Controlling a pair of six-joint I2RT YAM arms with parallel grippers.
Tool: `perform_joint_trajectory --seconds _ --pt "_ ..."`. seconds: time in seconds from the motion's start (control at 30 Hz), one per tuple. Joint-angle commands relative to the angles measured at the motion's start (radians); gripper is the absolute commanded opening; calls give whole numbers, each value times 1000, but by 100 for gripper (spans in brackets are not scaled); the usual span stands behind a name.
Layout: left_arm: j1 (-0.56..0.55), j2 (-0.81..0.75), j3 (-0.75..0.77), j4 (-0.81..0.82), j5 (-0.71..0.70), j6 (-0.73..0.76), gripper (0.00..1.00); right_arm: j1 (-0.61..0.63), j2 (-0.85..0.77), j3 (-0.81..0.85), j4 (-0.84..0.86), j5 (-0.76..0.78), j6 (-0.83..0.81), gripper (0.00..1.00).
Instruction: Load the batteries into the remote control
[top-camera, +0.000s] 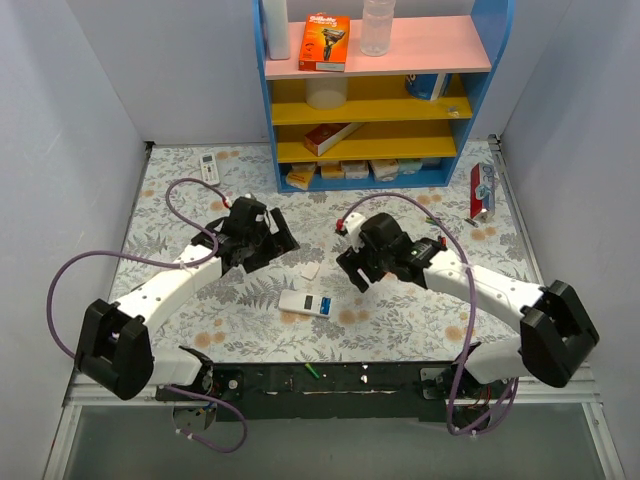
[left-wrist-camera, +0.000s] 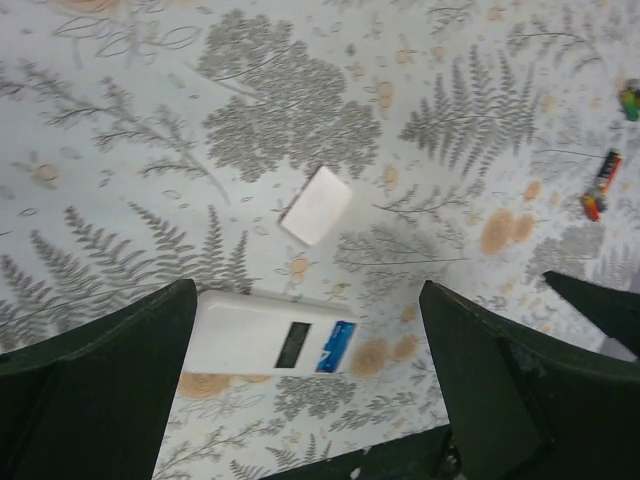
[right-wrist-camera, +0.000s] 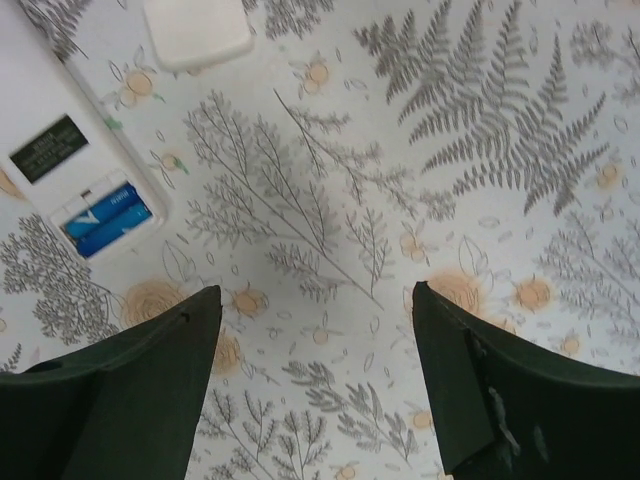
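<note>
The remote control (top-camera: 308, 302) lies back up on the flowered table (top-camera: 170, 230), nearest the arms' bases, with blue batteries (right-wrist-camera: 105, 215) seated in its open recess. Just beyond the remote lies a loose white cover (top-camera: 310, 270). The left gripper (left-wrist-camera: 307, 300) hovers above the remote's far left side, spread wide and empty. The right gripper (right-wrist-camera: 315, 290) hangs to the remote's far right, likewise spread and holding nothing. Spare batteries (left-wrist-camera: 602, 185) lie farther right, well apart from the remote.

Two remotes (top-camera: 310, 303) (top-camera: 208, 166); two blue cells (right-wrist-camera: 105, 216)
</note>
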Motion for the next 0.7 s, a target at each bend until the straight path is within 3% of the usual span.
perform_joint_trajectory --seconds 0.0,0.37,0.67 --pt "3 -75 -55 -84 -132 65 96 -3 145 149 99 -144 -73 85" --pt "4 -260 -129 -170 -240 65 98 41 509 415 143 -224 -104 90" --pt "4 -334 -167 -203 -240 38 98 104 629 514 83 -123 -86 88"
